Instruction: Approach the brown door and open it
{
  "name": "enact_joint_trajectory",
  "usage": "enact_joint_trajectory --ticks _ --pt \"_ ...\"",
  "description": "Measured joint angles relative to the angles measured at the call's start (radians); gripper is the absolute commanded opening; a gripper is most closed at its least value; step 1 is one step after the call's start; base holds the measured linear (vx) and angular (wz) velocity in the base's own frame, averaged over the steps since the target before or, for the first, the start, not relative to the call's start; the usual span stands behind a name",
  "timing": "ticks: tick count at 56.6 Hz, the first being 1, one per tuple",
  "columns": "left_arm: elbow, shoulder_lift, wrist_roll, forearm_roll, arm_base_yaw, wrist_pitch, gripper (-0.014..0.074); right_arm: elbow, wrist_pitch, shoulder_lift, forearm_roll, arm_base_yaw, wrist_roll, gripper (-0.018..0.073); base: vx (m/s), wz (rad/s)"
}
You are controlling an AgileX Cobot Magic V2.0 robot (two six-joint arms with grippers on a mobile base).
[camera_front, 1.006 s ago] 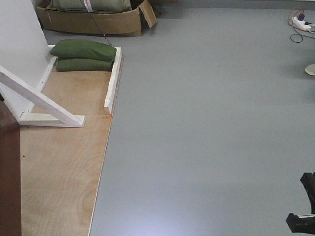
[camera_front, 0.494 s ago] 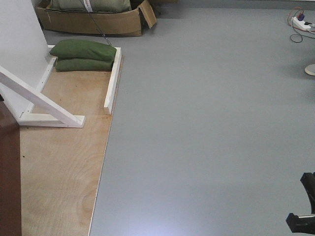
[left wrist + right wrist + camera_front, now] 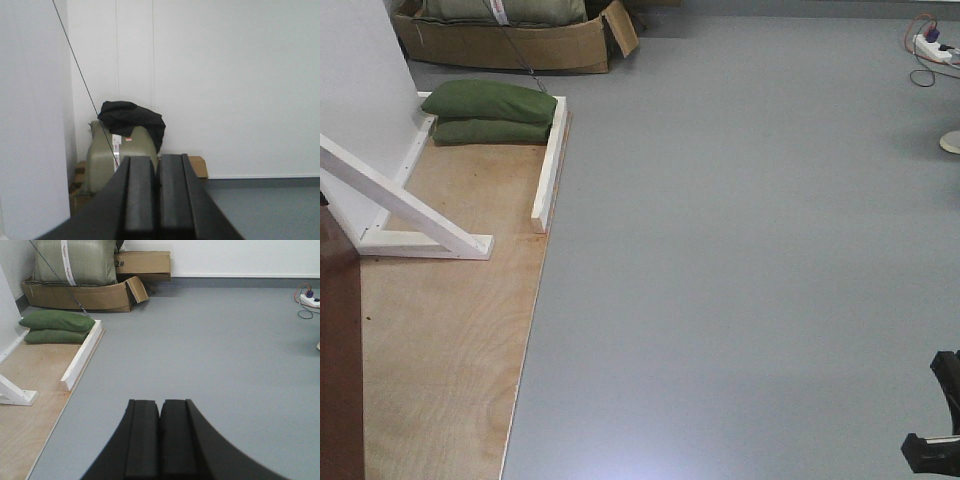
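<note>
Approach stage; nothing opened yet. Brown door (image 3: 338, 360) only dark sliver at far left edge, beside white brace (image 3: 400, 205). My left gripper (image 3: 156, 165) and right gripper (image 3: 160, 407): fingers pressed together, empty. Left: face door, find handle, unseen here.

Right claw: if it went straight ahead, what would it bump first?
Nothing close. The right claw points over bare grey floor; the cardboard boxes sit off to its left. Probably the far wall first, though depth is unclear.
</note>
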Motion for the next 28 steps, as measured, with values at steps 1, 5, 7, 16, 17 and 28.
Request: enact_joint_trajectory --ticks 1,5,7,16,17,28 --pt "-0.035 0.017 0.011 0.016 0.0 0.009 0.0036 0.0 0.0 0.0 0.0 0.0 0.0 0.0 0.0 0.0" --pt "-0.147 0.059 0.067 0.087 0.0 0.047 0.0036 0.0 0.0 0.0 0.0 0.0 0.0 0.0 0.0 0.0" --pt "-0.199 0.069 0.1 0.127 0.0 0.067 0.0036 0.0 0.0 0.0 0.0 0.0 0.0 0.0 0.0 0.0" --pt "-0.414 0.075 0.253 0.325 0.004 0.149 0.0036 0.0 0.0 0.0 0.0 0.0 0.0 0.0 0.0 0.0" --pt "-0.439 0.075 0.268 0.353 0.008 0.161 0.0036 0.0 0.0 0.0 0.0 0.0 0.0 0.0 0.0 0.0" --pt "-0.637 0.075 0.324 0.674 0.077 0.406 0.0036 0.0 0.0 0.0 0.0 0.0 0.0 0.0 0.0 0.0"
